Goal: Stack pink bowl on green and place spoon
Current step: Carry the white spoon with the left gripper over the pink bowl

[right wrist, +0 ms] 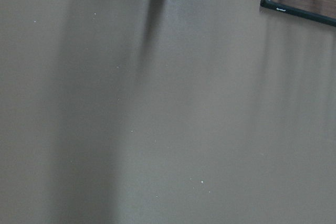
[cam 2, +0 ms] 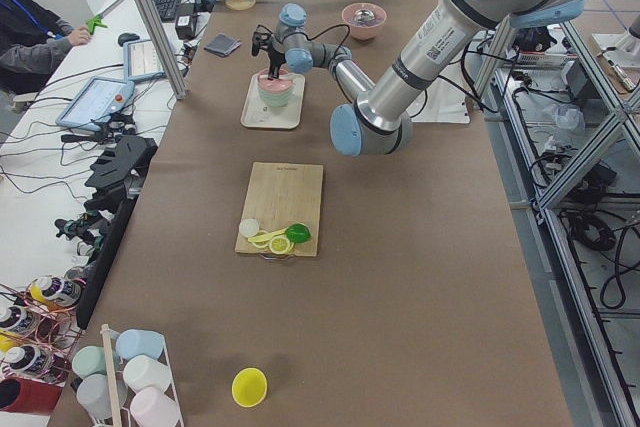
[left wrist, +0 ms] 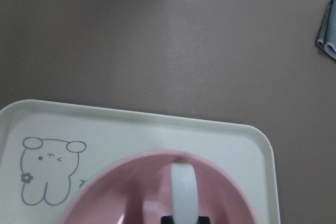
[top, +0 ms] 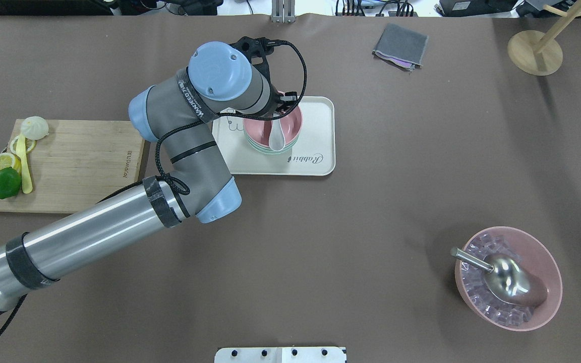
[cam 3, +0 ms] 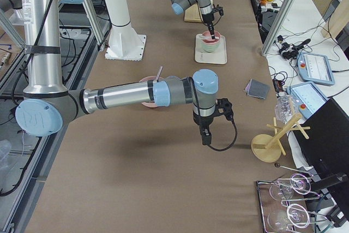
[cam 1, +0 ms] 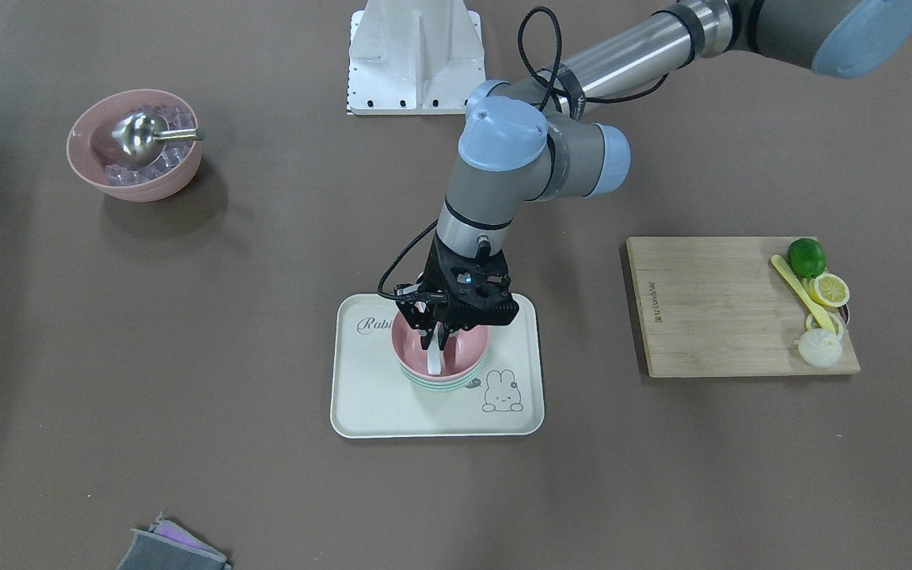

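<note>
- The left gripper is pointing down at a tilt over the stacked bowls, its two fingers clamping the handle of the white spoon from either side.
- The white spoon is standing steeply in the pink bowl, its scoop end lying down against the bowl's inner wall and its handle rising into the fingers.
- In the left wrist view the spoon handle is running up the middle of the pink bowl's hollow, with a dark fingertip showing on each side at the bottom edge.
- The pink bowl is sitting nested in the green bowl, whose sides are showing below it.
- The stack is resting upright on the cream tray, near the tray's middle, just beside a printed bunny.
- The tray is lying flat on the brown table.
- The right gripper is hanging over bare table well apart from the tray; it is showing only in the exterior right view, so I cannot tell how its fingers are standing.
- A larger pink bowl of ice with a metal scoop in it is sitting far off toward the robot's right.
- A wooden cutting board is lying toward the robot's left, carrying a lime and a lemon slice at its outer end.
- A grey cloth is lying at the table's far edge.
</note>
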You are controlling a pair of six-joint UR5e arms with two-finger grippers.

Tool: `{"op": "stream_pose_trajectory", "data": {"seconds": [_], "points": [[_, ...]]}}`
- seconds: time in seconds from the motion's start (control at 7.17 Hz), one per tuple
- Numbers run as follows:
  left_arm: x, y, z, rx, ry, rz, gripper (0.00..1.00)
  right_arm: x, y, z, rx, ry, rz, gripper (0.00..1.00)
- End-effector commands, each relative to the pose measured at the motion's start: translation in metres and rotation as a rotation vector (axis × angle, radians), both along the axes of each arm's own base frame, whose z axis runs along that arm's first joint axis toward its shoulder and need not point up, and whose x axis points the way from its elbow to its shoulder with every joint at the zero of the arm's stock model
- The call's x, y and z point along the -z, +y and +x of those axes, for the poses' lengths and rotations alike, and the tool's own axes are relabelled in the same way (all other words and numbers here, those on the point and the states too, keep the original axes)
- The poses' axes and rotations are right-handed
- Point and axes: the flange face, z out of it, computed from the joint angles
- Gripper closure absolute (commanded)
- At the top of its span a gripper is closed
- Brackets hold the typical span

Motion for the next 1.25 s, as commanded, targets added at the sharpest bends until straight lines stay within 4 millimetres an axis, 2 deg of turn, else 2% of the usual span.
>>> {"op": "stream_pose_trajectory", "data": {"seconds": [0.0, 0.42, 0.7, 1.12], "points": [[0.002, -0.001, -0.002, 0.001, 0.002, 0.01, 1.0, 0.001, 0.0, 0.0, 0.0, 0.0, 0.002, 0.0], [0.016, -0.011, -0.019, 0.018, 0.025, 0.025, 1.0, 0.003, -0.002, 0.0, -0.001, 0.0, 0.006, 0.0], [0.014, -0.026, -0.033, 0.041, 0.018, 0.027, 1.0, 0.003, -0.001, 0.0, -0.001, 0.0, 0.006, 0.0], [0.0, -0.031, -0.026, 0.044, -0.005, 0.011, 1.0, 0.003, -0.002, 0.0, -0.002, 0.003, 0.006, 0.0]]}}
